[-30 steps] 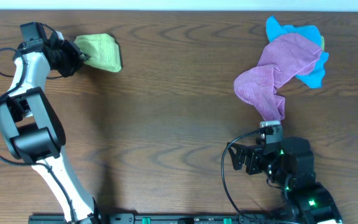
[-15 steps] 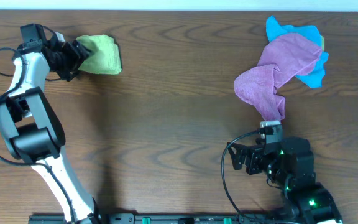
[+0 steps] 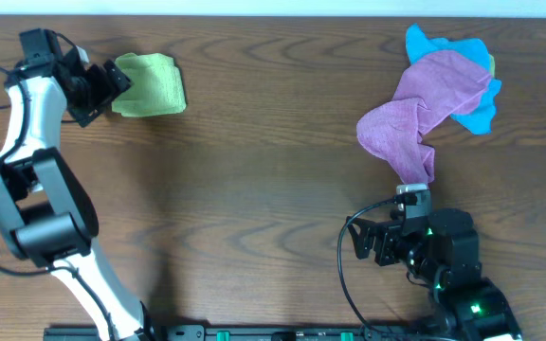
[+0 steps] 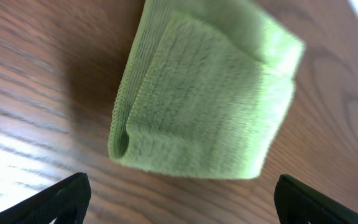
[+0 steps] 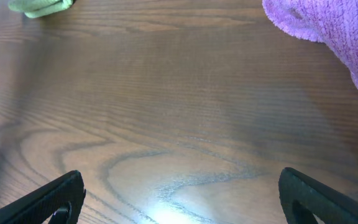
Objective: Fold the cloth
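Observation:
The cloth (image 3: 150, 83) is a lime-green towel lying folded into a small thick rectangle at the table's far left. In the left wrist view the cloth (image 4: 204, 106) shows stacked layers with a rolled fold at its near left corner. My left gripper (image 3: 102, 95) sits just left of it, open, and its dark fingertips (image 4: 67, 196) stand wide apart, short of the cloth's edge, with bare wood between them. My right gripper (image 3: 354, 242) rests at the near right, open over bare wood (image 5: 182, 199). From there the cloth (image 5: 39, 6) is a far green sliver.
A purple cloth (image 3: 425, 104) lies crumpled at the far right, draped over a bright blue cloth (image 3: 463, 57). Its lower end reaches close to the right arm's wrist. In the right wrist view the purple cloth (image 5: 334, 25) fills the upper right corner. The table's back edge (image 3: 273, 13) runs just behind both piles.
My left gripper has opened and let go of the green cloth, then drawn back a little to the left. The cloth stays folded in place. The right arm has not moved.

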Robot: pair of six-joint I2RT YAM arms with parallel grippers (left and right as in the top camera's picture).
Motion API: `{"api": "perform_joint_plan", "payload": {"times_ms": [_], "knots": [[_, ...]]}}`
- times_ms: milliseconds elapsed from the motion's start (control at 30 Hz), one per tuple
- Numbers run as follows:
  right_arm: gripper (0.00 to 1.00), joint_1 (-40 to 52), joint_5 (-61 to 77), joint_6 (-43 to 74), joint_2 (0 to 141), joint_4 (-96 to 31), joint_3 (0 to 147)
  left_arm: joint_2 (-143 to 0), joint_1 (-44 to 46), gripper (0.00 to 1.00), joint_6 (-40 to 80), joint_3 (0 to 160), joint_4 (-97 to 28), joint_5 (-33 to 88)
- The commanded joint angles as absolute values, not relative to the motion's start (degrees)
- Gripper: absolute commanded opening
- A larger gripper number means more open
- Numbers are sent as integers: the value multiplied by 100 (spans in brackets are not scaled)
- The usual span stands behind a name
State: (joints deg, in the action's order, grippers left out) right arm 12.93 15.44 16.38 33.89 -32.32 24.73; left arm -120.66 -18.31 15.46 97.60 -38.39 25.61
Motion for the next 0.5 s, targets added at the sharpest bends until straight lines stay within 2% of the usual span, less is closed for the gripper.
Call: {"api": "perform_joint_plan", "payload": {"times_ms": [0,300,467], "knots": [[99,1256,1522,1734,3376,-3238,2458,-11784,-1876,95,1323,9865,-4012,2373],[99,1256,1522,1734,3376,-3238,2458,-11144,-1669,95,974,9865,-4871,2062],[99,1256,1522,1734,3376,-3240,2458,-10801,-1199,95,919,9865,-5380,1682]]}}
